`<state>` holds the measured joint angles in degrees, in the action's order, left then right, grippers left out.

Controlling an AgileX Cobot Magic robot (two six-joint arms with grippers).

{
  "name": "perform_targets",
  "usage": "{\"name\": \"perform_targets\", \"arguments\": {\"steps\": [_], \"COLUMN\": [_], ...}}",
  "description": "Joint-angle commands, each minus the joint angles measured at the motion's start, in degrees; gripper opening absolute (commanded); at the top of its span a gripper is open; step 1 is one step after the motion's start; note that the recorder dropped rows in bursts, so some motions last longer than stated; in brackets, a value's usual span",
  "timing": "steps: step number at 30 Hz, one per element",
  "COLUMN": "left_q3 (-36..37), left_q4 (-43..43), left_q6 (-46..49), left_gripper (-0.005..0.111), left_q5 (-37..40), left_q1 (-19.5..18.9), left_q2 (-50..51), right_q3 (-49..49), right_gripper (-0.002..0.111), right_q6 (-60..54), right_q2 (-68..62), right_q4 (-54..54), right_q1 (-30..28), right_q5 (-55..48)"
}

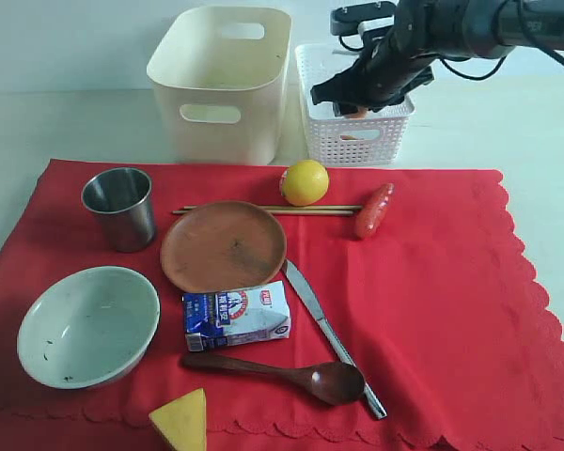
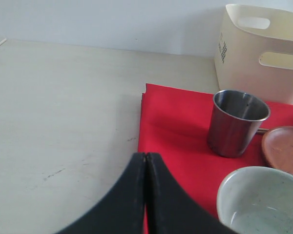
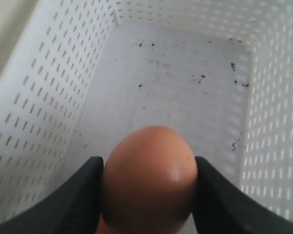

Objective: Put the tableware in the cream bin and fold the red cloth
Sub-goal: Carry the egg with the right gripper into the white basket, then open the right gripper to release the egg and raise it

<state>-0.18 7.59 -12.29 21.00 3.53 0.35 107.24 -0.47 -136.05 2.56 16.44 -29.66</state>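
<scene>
Right pincer (image 3: 149, 166) clamped on egg (image 3: 146, 146), its underside cut off, over lattice basket (image 3: 34, 122) floor. Left pincer (image 2: 145, 158) pressed together, only tips showing.

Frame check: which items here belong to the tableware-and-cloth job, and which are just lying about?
Job: steel cup, brown plate, bowl, wooden spoon, knife, chopsticks, cream bin, red cloth.

Lying about: lemon, sausage, milk carton, cheese wedge, white basket, egg in the right gripper.
</scene>
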Motion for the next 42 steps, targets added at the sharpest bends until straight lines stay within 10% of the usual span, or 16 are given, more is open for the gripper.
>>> {"name": "perform_targets", "arguments": {"steps": [1, 16, 42], "left_q3": [0.2, 0.2, 0.2], "left_q4": [-0.3, -0.3, -0.3], "left_q6": [0.0, 0.0, 0.0], "left_gripper": [0.000, 0.000, 0.000], "left_q5": [-0.5, -0.5, -0.5], "left_q1": [-0.2, -0.2, -0.2], "left_q2": [-0.3, -0.3, -0.3], "right_q3": [0.6, 0.6, -2.2], "right_gripper": [0.012, 0.071, 0.057], "right_q6": [-0.2, 0.5, -0.9], "right_q2": [-0.6, -0.4, 26.2], "right_q4": [0.2, 0.4, 5.7], "right_q1": [-0.2, -0.2, -0.1], "right_q5": [1.1, 0.5, -26.0]}}
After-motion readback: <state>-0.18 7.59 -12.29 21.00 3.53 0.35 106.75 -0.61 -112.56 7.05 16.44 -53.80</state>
